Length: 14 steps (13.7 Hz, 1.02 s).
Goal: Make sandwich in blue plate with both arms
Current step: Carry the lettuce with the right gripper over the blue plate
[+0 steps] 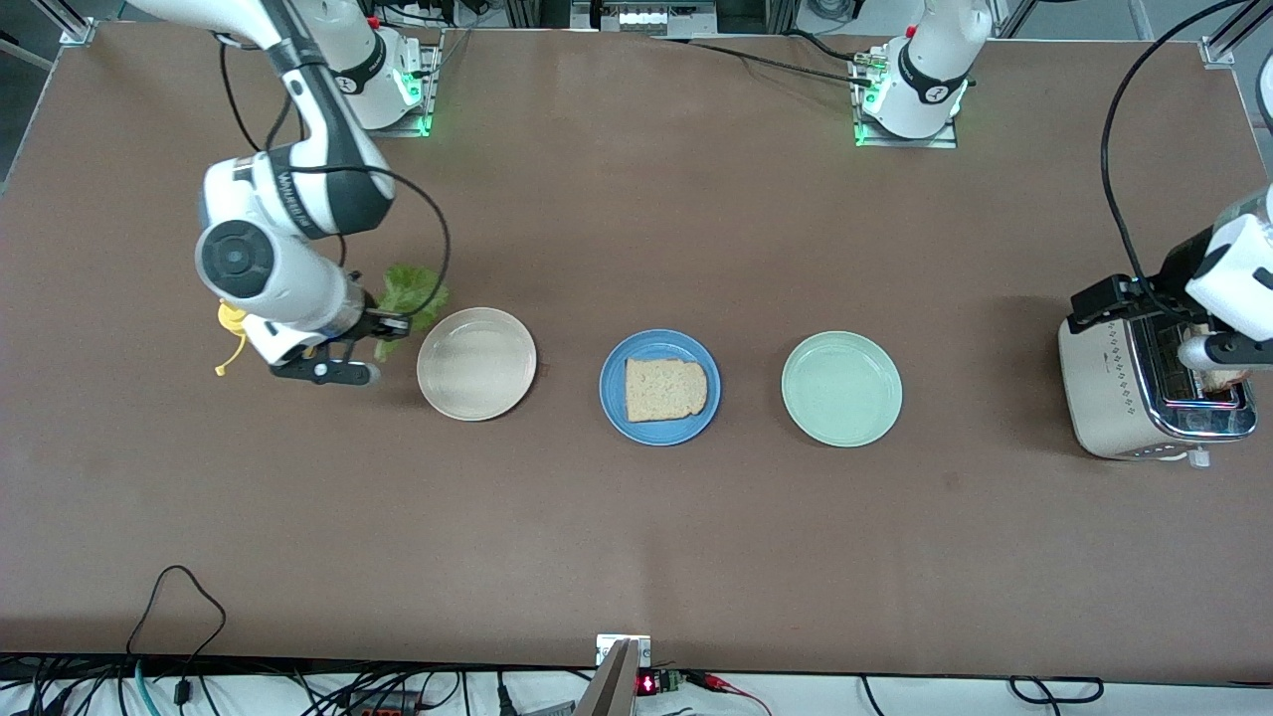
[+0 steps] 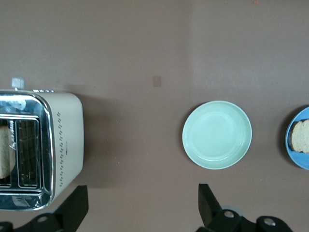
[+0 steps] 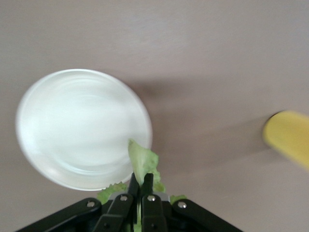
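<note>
Sandwich so far: we see one bread slice point(image 1: 665, 389) lying flat in the middle of the blue plate point(image 1: 615, 386), a squarish, porous, light-brown piece with a darker crust. Its rounded top edge points toward the left arm's end of the desk point(image 1: 636, 537), so its slightly longer axis runs along the row of plates. The blue plate is round, smooth and shallow-rimmed, and sits mid-desk between the cream plate point(image 1: 476, 363) and the pale green plate point(image 1: 841, 389), well apart from both.

Right gripper point(image 1: 390, 324) is over the desk just beside the cream plate, toward the right arm's end. Its fingers are clenched on a crinkled green lettuce leaf point(image 1: 410, 298). In the right wrist view the leaf point(image 3: 143, 164) sticks out past the fingertips with its tip over the cream plate's rim point(image 3: 145, 121). A yellow squeeze bottle stands on the desk beside that arm's wrist.

Left gripper point(image 2: 142, 205) hangs over the desk between the toaster point(image 1: 1114, 393) and the pale green plate, fingers spread wide and grasping nothing. The toaster is cream-sided with a shiny metal top, and a second bread slice point(image 2: 5, 152) stands in one slot.
</note>
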### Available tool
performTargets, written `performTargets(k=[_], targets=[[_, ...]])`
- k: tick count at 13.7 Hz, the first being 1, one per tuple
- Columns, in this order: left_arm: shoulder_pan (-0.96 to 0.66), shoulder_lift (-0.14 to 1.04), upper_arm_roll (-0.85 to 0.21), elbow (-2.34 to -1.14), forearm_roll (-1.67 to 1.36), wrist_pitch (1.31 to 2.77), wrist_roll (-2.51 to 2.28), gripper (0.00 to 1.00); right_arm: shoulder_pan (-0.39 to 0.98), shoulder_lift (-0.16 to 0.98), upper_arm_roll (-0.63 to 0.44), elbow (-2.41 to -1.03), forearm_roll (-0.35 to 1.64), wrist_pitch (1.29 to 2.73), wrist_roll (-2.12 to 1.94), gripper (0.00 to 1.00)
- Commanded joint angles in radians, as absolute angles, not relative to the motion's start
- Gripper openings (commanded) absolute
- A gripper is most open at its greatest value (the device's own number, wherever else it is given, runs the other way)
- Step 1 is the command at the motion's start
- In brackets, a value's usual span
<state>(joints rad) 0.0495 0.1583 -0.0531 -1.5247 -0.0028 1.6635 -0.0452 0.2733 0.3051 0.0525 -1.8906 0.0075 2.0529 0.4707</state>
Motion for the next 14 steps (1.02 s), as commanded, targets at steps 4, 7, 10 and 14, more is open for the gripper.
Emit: performTargets(k=[4, 7, 10, 14], targets=[[0.041, 0.089, -0.051, -1.606, -0.006, 1.7, -0.029, 1.0, 0.408, 0.486, 0.046, -1.665, 0.17, 2.04, 0.865, 0.0], [0.041, 0.095, -0.049, -1.595, -0.008, 1.698, -0.029, 1.0, 0.445, 0.56, 0.046, -1.612, 0.268, 2.049, 1.024, 0.0], [0.043, 0.092, -0.049, -1.582, -0.008, 1.668, -0.029, 1.0, 0.5, 0.638, 0.046, -1.527, 0.272, 2.094, 1.175, 0.0], [0.041, 0.094, -0.049, -1.566, -0.02, 1.672, -0.063, 1.0, 0.543, 0.718, 0.046, -1.45, 0.282, 2.187, 1.319, 0.0]])
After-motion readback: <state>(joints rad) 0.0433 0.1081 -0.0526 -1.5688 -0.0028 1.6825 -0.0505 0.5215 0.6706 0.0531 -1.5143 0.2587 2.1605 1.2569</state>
